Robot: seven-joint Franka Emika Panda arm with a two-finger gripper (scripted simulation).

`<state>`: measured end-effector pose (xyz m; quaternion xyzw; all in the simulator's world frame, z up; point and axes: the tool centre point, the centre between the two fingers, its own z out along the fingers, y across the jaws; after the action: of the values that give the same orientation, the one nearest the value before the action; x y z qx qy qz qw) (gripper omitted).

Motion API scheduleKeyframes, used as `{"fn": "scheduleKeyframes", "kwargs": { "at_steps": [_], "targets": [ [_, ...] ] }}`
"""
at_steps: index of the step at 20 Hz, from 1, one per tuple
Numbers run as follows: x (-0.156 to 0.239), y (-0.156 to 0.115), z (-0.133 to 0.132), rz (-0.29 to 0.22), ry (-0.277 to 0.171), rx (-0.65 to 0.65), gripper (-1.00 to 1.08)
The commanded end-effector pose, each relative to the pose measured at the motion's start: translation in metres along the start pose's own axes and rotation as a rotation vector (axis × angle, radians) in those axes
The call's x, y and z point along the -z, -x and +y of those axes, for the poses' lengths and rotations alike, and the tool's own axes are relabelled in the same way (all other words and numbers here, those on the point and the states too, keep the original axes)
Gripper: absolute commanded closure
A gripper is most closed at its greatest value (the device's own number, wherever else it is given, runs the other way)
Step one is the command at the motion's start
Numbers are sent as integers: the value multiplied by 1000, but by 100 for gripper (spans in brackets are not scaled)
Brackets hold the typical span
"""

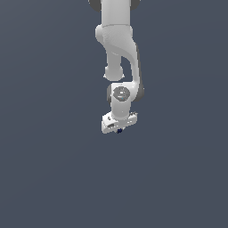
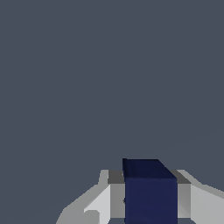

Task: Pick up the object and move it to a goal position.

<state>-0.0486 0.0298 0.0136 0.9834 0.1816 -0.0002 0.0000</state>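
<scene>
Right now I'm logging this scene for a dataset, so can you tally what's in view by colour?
Dark navy-blue: 1, the block, sitting between the gripper's fingers.
White: 1, the arm with its gripper.
Total: 2 things, against a plain grey background.

No text, label, brand, number or sign can be read in either view. The white arm [image 1: 119,53] and its gripper [image 1: 118,129] carry no lettering, and the faces of the dark navy block [image 2: 150,192] are plain.
</scene>
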Motion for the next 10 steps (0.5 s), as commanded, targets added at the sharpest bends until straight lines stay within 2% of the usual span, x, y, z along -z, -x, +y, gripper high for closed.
{"fn": "scheduleKeyframes", "kwargs": {
  "at_steps": [1, 10],
  "targets": [
    [2, 0, 0, 0, 0, 0, 108],
    [33, 6, 0, 0, 0, 0, 108]
  ]
}}
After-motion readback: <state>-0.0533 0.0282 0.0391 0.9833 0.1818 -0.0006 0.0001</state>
